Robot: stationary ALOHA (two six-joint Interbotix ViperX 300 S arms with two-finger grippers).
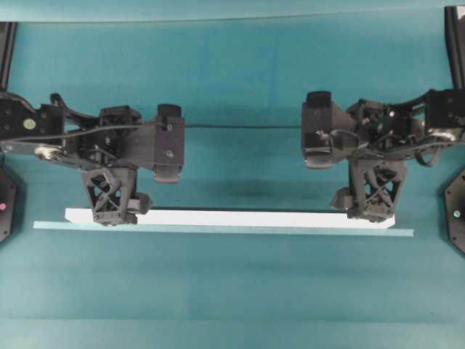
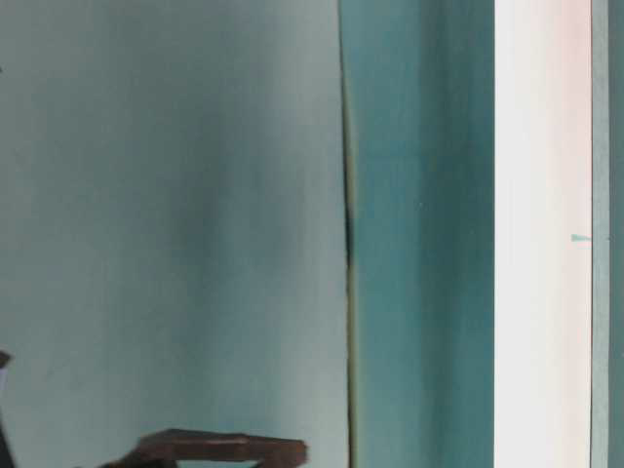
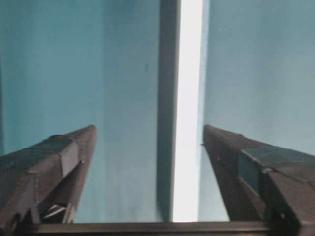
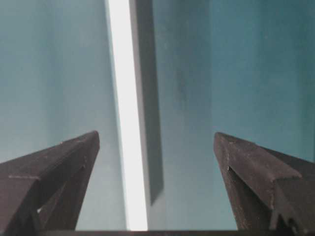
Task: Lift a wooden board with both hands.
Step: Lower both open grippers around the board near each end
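Overhead: we see the wooden board (image 1: 232,217) lying flat across the teal table (image 1: 232,291); left gripper (image 1: 114,207) over its left end, right gripper (image 1: 370,203) over its right end. Left wrist: jaws spread wide, board between them, untouched. Right wrist: same, jaws apart, nothing grasped.

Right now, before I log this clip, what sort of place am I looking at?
Probably a lab robot workcell, not a home or shop. A plain teal tabletop carries only a long flat white wooden board, and two black lattice-fingered grippers, left and right, stand open over its ends.
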